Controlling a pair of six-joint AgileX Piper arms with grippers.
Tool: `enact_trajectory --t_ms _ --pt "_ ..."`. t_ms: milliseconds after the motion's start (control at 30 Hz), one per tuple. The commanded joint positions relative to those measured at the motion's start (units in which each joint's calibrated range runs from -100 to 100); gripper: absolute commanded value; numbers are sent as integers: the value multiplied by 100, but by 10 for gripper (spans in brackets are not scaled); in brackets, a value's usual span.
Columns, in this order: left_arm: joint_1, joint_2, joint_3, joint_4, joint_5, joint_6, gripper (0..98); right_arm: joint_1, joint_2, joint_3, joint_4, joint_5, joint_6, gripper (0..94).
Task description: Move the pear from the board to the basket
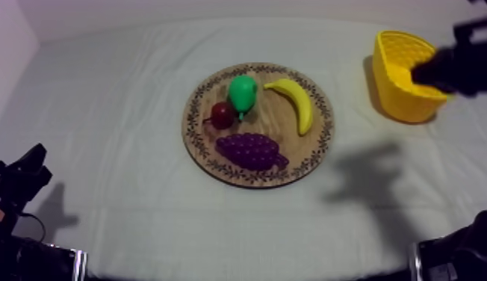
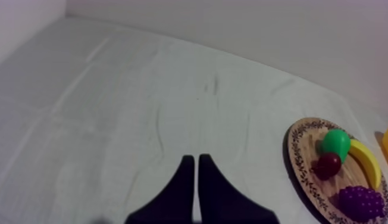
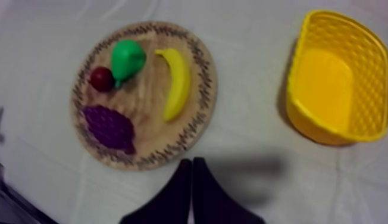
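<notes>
The left arm (image 1: 19,190) sits low at the near left corner of the table (image 1: 142,224), folded at rest, its black end tilted up and inward. The left gripper (image 2: 193,161) has both fingers pressed together into a narrow wedge with nothing between them, and it points across the table towards the far edge. The right arm (image 1: 459,67) comes in at the far right corner, held above the table, and another dark part of it shows at the near right corner. The right gripper (image 3: 192,164) also has its fingers lying together, holding nothing, and it faces down at the table from above.
</notes>
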Motion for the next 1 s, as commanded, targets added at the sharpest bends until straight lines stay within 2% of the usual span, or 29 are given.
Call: enact_trajectory --t_ms 0,200,400,567,667,767,967 --pt "1 2 -2 1 2 -3 1 -5 1503 -2326 -98 326 -21 3" --pt "1 2 -2 1 2 -3 1 30 2995 -4250 -541 888 -187 3" --pt "1 2 -2 1 2 -2 1 -21 4352 -5599 -914 1122 -480 3" --pt "1 2 -2 1 2 -3 1 -133 5336 -6442 -1101 1309 -707 3" --pt "1 2 -2 1 2 -1 1 -211 5789 -6818 -1105 1361 -762 7" --pt "1 2 -2 1 2 -3 1 -295 6098 -7047 -985 1382 -804 73" --pt "1 2 -2 1 2 -3 1 -409 6421 -7229 -809 1515 -726 337"
